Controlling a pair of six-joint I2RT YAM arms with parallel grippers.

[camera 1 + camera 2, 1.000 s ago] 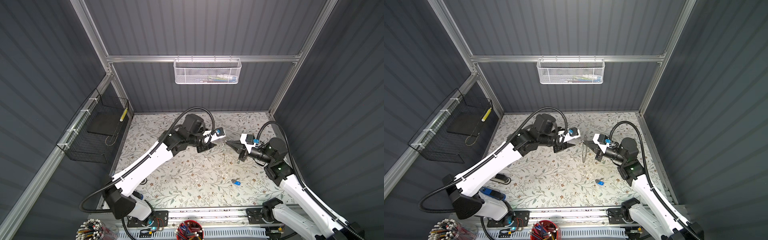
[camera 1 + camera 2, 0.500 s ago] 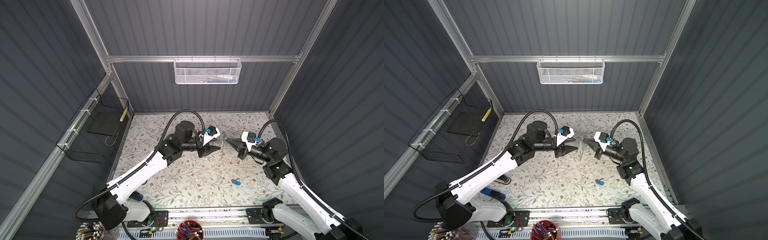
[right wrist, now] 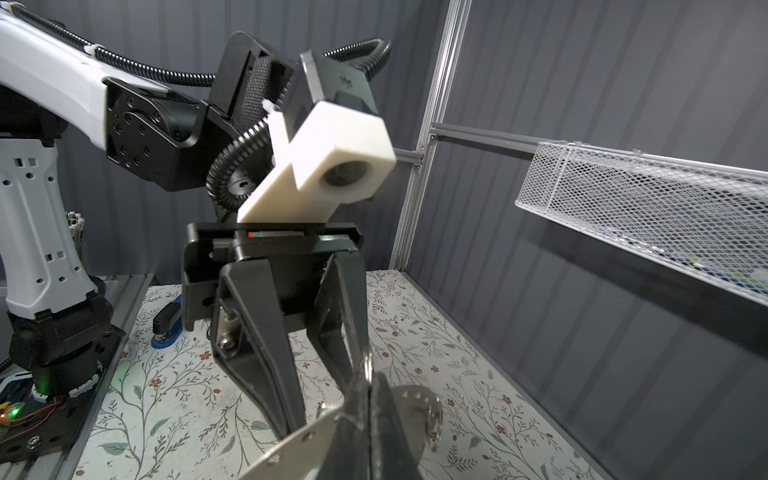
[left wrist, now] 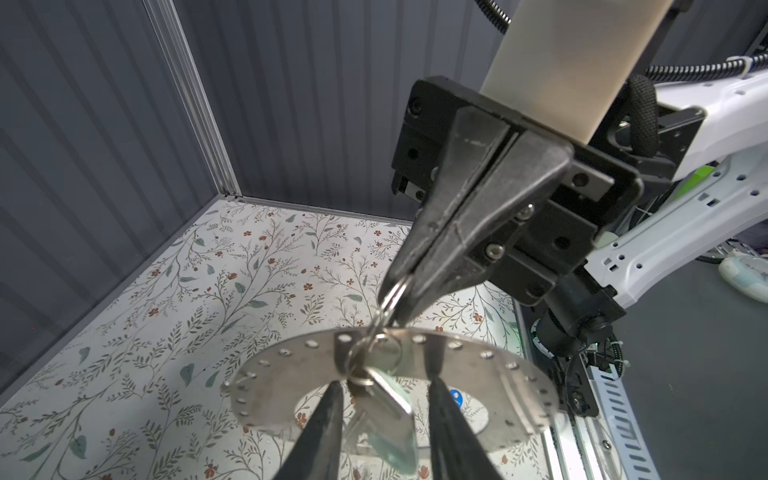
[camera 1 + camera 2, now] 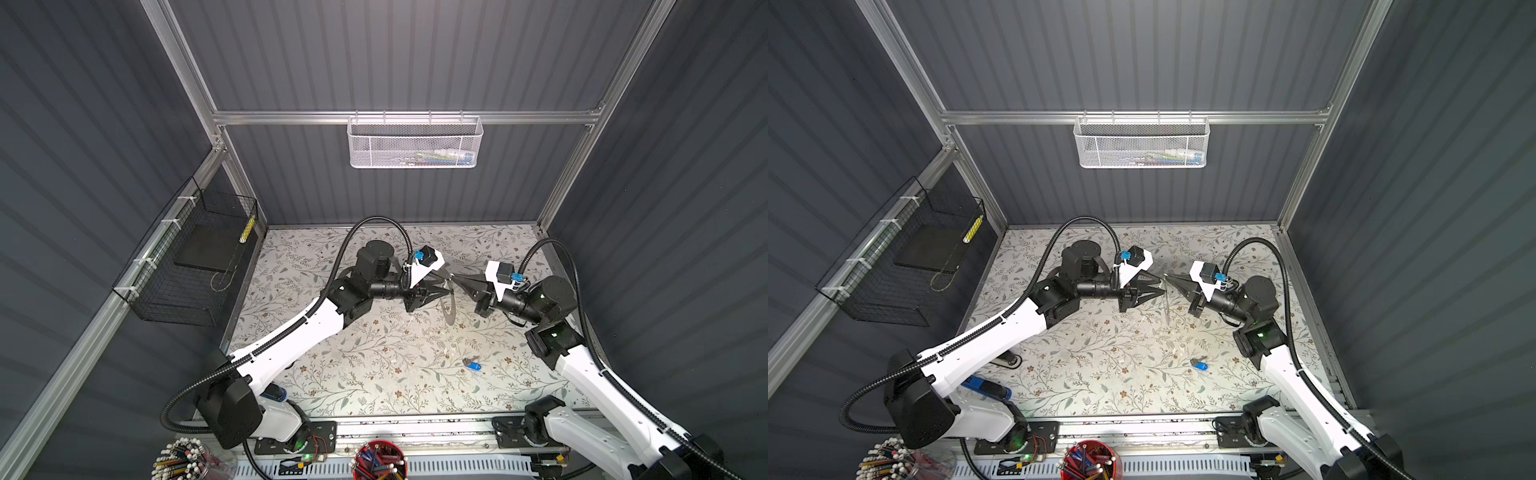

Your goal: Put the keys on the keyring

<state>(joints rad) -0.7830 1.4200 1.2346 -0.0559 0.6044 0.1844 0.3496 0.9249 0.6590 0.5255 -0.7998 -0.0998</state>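
Key with blue tag (image 5: pixel 471 366): laid flat on the floral desk (image 5: pixel 365 374), toward the front and right of middle; well apart from both hands; seen in both top views.
Left hand (image 4: pixel 384 379): held above mid-desk, pointed at the right hand; fingers (image 4: pixel 326 424) spread apart, nothing clamped between them; the hanging key is straddled by them, the tips set close to the keyring's band.
Key with mint tag (image 4: pixel 388 409): hung clear of the desk between the left fingers, carried on a wire loop at the keyring's band; whether that loop is passed through the band cannot be told.
Keyring (image 4: pixel 490 386): wide flat grey band, pierced with small holes along its rim; held in the air between the two hands and hung downward; in a top view the keyring (image 5: pixel 449 309) is shown as a thin edge-on sliver.
Small wire ring (image 4: pixel 395 297): pinched just above the keyring's upper rim.
Right hand (image 3: pixel 368 405): fingers pressed together, clamped on the small wire ring; its tip is nearly met by the left hand's tip.
Black wire basket (image 5: pixel 187 266): fixed on the left wall, beside the desk.
White mesh basket (image 5: pixel 413 143): hung on the back wall rail, farthest off.
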